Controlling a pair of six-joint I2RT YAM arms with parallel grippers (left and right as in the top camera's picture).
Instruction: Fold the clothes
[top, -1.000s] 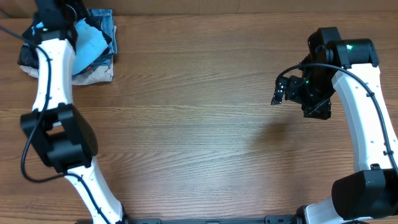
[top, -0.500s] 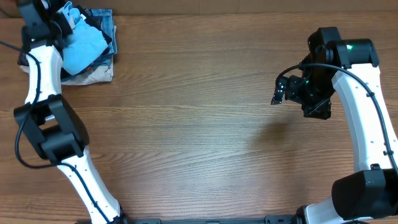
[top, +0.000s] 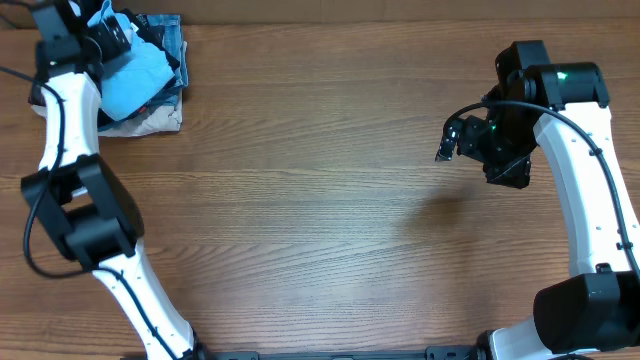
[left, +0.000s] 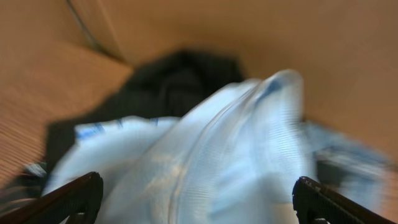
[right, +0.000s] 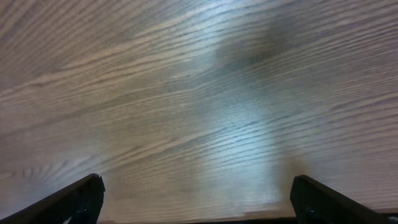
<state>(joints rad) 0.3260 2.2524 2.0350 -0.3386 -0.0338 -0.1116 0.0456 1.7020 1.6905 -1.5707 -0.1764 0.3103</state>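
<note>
The light sky-blue cotton T-shirt (top: 135, 85) lies crumpled atop a pile of folded clothes (top: 160, 122) in the far left corner of the wooden counter (top: 320, 200). The left jaws gape wide just above it, holding nothing. The right jaws hang wide open, empty.

Overhead looks straight down on the table (top: 330, 150); wrist views face downward, left close over the T-shirt (left: 217, 162).

sky-blue t-shirt (top: 138, 82); black garment (left: 174, 87); brown wood-grain table (top: 320, 200)
</note>
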